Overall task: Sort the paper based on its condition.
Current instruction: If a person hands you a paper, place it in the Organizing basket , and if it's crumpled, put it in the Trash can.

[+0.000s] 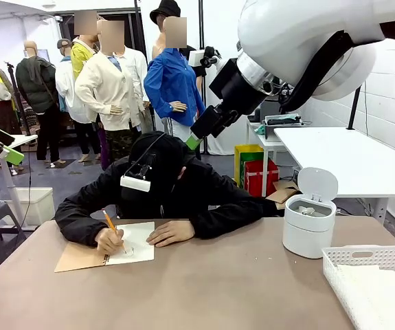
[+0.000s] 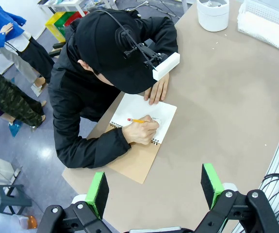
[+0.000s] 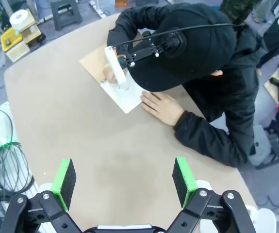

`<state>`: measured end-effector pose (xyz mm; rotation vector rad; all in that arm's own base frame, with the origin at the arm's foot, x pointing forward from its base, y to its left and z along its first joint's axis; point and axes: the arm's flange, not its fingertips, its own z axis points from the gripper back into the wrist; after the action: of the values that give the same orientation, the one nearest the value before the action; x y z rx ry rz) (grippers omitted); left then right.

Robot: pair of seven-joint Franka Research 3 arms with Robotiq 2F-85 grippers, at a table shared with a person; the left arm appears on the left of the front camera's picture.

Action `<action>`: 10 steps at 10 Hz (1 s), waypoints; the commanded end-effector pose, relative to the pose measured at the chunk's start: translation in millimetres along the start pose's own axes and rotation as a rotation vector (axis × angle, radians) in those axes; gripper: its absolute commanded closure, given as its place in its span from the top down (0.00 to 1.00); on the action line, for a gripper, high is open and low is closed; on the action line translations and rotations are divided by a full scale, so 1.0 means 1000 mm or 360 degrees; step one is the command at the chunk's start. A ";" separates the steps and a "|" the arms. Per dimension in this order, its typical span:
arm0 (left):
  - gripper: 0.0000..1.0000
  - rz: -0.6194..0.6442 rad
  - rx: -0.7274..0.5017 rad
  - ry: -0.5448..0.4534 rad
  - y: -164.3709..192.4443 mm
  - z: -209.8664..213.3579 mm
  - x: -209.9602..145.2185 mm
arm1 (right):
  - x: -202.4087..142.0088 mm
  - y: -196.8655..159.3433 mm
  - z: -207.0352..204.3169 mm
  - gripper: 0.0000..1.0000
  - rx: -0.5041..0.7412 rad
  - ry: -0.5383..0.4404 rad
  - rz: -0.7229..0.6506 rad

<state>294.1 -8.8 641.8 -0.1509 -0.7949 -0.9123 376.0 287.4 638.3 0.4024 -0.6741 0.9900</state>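
Note:
A person in black leans over the table's far side, writing with a yellow pencil (image 1: 109,221) on the white page of a spiral notebook (image 1: 137,244) with a brown cover. Flat white paper (image 1: 372,289) lies in the white basket (image 1: 362,256) at the front right. My left gripper (image 2: 155,189) hangs open and empty high above the table's left end, and sits at the left edge of the front view (image 1: 5,152). My right gripper (image 3: 123,180) is also open and empty, raised above the person's head (image 1: 198,137).
A small white bin (image 1: 308,223) with its lid flipped up stands at the right, behind the basket, with something pale inside. The person's arms and head cover the table's far middle. Bare brown tabletop (image 1: 211,289) stretches across the front.

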 end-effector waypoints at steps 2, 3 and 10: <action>1.00 0.0004 0.0015 -0.0007 0.001 0.000 0.000 | 0.004 -0.004 -0.005 1.00 -0.0043 -0.0036 -0.0022; 1.00 0.0004 0.0015 -0.0007 0.001 0.000 0.000 | 0.001 -0.001 0.001 1.00 -0.0010 -0.0011 -0.0005; 1.00 0.0004 0.0015 -0.0007 0.001 0.000 0.000 | 0.001 -0.001 0.001 1.00 -0.0010 -0.0011 -0.0005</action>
<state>294.1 -8.8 641.8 -0.1509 -0.7948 -0.9123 377.5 286.9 639.8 0.4003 -0.6899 0.9815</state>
